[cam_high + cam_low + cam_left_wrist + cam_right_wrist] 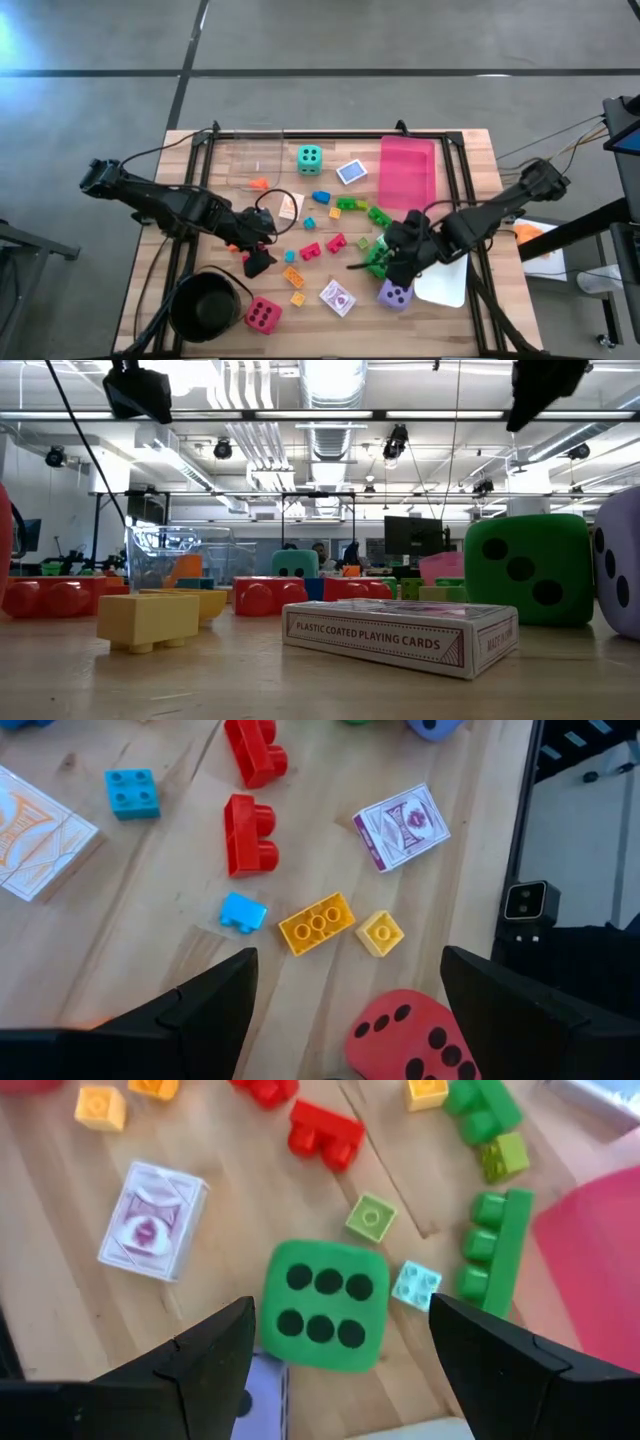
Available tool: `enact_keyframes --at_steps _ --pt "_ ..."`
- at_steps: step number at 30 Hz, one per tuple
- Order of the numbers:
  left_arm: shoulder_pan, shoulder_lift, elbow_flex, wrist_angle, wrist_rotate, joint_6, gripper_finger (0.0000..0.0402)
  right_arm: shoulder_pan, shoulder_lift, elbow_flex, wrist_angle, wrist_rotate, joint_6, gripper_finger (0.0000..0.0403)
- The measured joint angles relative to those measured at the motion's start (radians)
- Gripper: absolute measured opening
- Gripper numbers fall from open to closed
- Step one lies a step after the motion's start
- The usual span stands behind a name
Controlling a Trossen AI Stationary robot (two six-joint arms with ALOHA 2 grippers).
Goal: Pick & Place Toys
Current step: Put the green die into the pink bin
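My left gripper point(258, 262) hangs open above the table's near left. In its wrist view point(348, 958) the pink-red die point(410, 1038) lies below, between the fingers and apart from them. My right gripper point(392, 265) hangs open over the green die point(325, 1305), with a finger on either side above it and no contact. The purple die point(394, 294) rests on the table beside the green one. The teal die point(309, 157) sits at the far middle. Small plastic blocks point(323, 245) and card packs point(338, 297) lie scattered across the middle.
A round black pot point(208, 305) stands at the near left corner, next to the pink-red die point(263, 315). A pink tray point(407, 170) and a clear tray point(250, 160) lie at the far side. A white tray point(447, 282) lies at the near right under the right arm.
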Motion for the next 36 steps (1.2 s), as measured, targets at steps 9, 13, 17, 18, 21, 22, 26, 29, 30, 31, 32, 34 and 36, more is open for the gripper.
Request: enact_keyframes --at_steps 9,13,17,18,21,22,26,29,30,31,32,34,36 --pt "0.000 0.000 0.000 0.000 -0.008 -0.003 0.0318 0.018 -0.022 -0.174 0.241 -0.041 -0.011 0.0290" --pt "0.000 0.000 0.000 0.000 -0.013 -0.003 0.0318 0.018 -0.028 -0.200 0.273 -0.046 0.054 0.0290" --pt "0.000 0.000 -0.002 0.000 -0.023 0.000 0.0318 0.018 -0.030 -0.216 0.279 -0.051 0.080 0.0290" --pt "0.000 0.000 -0.002 0.000 -0.023 0.000 0.0318 0.015 -0.030 -0.217 0.275 -0.054 0.084 0.0290" --pt "0.000 0.000 -0.002 0.000 -0.023 0.000 0.0318 -0.003 -0.030 -0.219 0.275 -0.075 0.121 0.0290" --pt "0.000 0.000 -0.002 0.000 -0.023 0.000 0.0318 -0.009 -0.030 -0.219 0.272 -0.084 0.130 0.0290" --pt "0.000 0.000 -0.002 0.000 -0.023 -0.003 0.0318 -0.031 -0.030 -0.218 0.250 -0.089 0.142 0.0290" --pt "0.000 0.000 -0.002 0.000 -0.024 -0.006 0.0318 -0.050 -0.030 -0.218 0.250 -0.105 0.123 0.0290" --pt "0.000 0.000 -0.002 0.000 -0.028 -0.009 0.0318 -0.060 -0.030 -0.218 0.250 -0.121 0.110 0.0290" --pt "0.000 0.000 -0.003 0.000 -0.034 -0.012 0.0318 -0.072 -0.030 -0.220 0.251 -0.145 0.099 0.0290" --pt "0.000 0.000 -0.003 0.000 -0.039 -0.013 0.0318 -0.086 -0.030 -0.223 0.251 -0.170 0.090 0.0290" --pt "0.000 0.000 -0.003 0.000 -0.046 -0.013 0.0318 -0.116 -0.030 -0.231 0.251 -0.215 0.080 0.0290" --pt "0.000 0.000 -0.003 0.000 -0.046 -0.015 0.0318 -0.145 -0.030 -0.236 0.251 -0.257 0.059 0.0291"
